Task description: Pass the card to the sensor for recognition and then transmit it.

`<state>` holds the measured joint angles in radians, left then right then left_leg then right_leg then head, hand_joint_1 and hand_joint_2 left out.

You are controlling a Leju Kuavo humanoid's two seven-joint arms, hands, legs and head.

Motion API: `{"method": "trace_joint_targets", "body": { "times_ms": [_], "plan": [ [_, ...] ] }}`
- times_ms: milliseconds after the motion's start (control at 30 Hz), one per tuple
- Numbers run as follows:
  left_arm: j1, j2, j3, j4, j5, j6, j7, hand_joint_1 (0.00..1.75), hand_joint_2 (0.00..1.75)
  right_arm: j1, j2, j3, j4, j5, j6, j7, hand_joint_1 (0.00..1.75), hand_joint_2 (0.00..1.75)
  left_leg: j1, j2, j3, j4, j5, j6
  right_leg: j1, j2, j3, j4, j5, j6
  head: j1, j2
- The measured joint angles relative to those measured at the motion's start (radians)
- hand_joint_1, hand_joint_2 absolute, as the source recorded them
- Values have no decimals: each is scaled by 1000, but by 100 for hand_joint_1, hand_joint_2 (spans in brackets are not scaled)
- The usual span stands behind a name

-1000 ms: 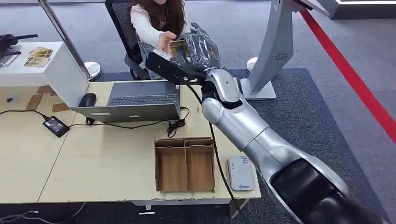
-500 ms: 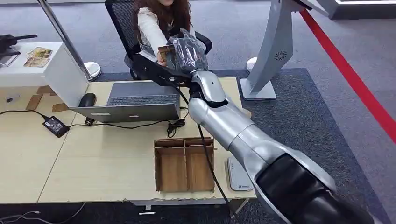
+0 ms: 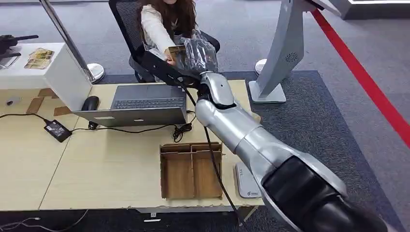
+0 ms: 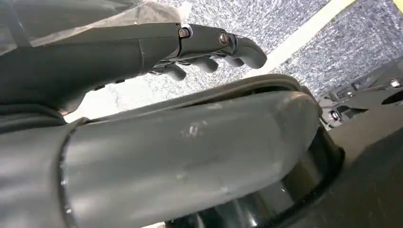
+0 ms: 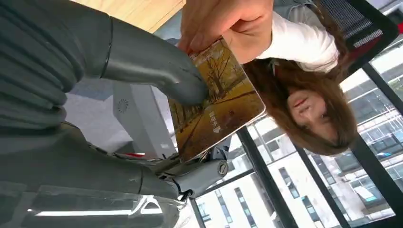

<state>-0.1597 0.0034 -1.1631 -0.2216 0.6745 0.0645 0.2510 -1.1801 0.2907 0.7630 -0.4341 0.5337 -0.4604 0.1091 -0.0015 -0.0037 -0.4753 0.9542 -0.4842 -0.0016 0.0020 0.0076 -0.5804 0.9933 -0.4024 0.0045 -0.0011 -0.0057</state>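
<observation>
Wooden desk (image 3: 106, 164) spanned most of the head view, grey carpet beyond it. A person (image 3: 159, 24) in a white sleeve sat in a black office chair (image 3: 126, 29) on the far side. Right arm (image 3: 241, 130) stretched out across the desk toward that person. Grey open laptop (image 3: 140, 104) sat at the far edge, black mouse (image 3: 90, 102) just beside it on the left. Cardboard divider box (image 3: 191, 169), two compartments, sat at the near edge. White card reader (image 3: 246, 186) lay just beside the box, partly under the arm. Black power brick (image 3: 57, 130) with its cable sat well to the left.

Right hand (image 3: 197, 53), wrapped in clear plastic film, pinched the card (image 5: 216, 99) between thumb (image 5: 157, 76) and fingers (image 5: 199, 173). Card was yellow with an autumn tree print, held up off the desk. Person's hand (image 5: 223, 23) gripped the card's other end, so both had hold of it.

Left hand (image 4: 142, 52) held nothing, fingers loosely curled but apart, above carpet.
</observation>
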Motion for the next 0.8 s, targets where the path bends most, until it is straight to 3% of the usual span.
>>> {"method": "trace_joint_targets", "body": {
  "times_ms": [33, 67, 100, 167, 200, 500, 533, 700, 800],
  "plan": [
    [0, 0, 0, 0, 0, 0, 0, 0, 0, 0, 0, 0, 3, 0, -1, 0, 24, 175, 0, 0, 0, 0, 0, 0, 0, 0, 0, 0, 0, 0, 0, 0],
    [0, 1, 0, 0, 0, 0, 0, 0, 0, 0, 0, 0, 6, -2, -1, -1, 24, 175, 0, 0, 0, 0, 0, 0, 0, 0, 0, 0, 0, 0, 0, 0],
    [0, 1, 0, 0, 0, 0, 0, 0, 0, 0, 0, 0, 9, -5, -1, -6, 0, 175, 0, 0, 0, 0, 0, 0, 0, 0, 0, 0, 0, 0, 0, 0],
    [-1, 1, 0, 0, 0, 0, 0, 0, 0, -1, 0, -1, 13, -7, -2, -15, 0, 175, 0, 0, 0, 0, 0, 0, 0, 0, 0, 0, 0, 0, 0, 0],
    [-1, 1, 0, 0, 0, 0, 0, 0, 0, -1, 0, -2, 13, -7, -3, -20, 0, 0, 0, 0, 0, 0, 0, 0, 0, 0, 0, 0, 0, 0, 0, 0],
    [6, 1, 0, 0, 10, 2, -6, 0, 0, -1, 9, -6, 17, -10, -57, -101, 0, 0, 0, 0, 0, 0, 1, -1, 0, 0, 0, 0, 1, -1, 0, 0],
    [7, 1, 0, 0, 10, 2, -7, 0, 0, 0, 8, -6, 16, -10, -58, -111, 0, 175, 0, 0, 0, 0, 1, -1, 0, 1, 0, 0, 1, -1, 0, 0],
    [18, 2, 2, 0, 21, 6, -20, 0, 0, 23, -38, -5, -79, 23, -13, -117, 0, 175, 0, 0, 1, 0, 1, -1, 1, 0, 0, 0, 1, -1, 0, 0],
    [25, 2, 6, 0, 32, 6, -26, 0, 0, 73, -107, -2, -219, 82, 96, -30, 0, 175, -1, 0, 2, 0, 1, -1, 1, 1, 1, -1, 1, -1, 0, 0]
  ]
}}
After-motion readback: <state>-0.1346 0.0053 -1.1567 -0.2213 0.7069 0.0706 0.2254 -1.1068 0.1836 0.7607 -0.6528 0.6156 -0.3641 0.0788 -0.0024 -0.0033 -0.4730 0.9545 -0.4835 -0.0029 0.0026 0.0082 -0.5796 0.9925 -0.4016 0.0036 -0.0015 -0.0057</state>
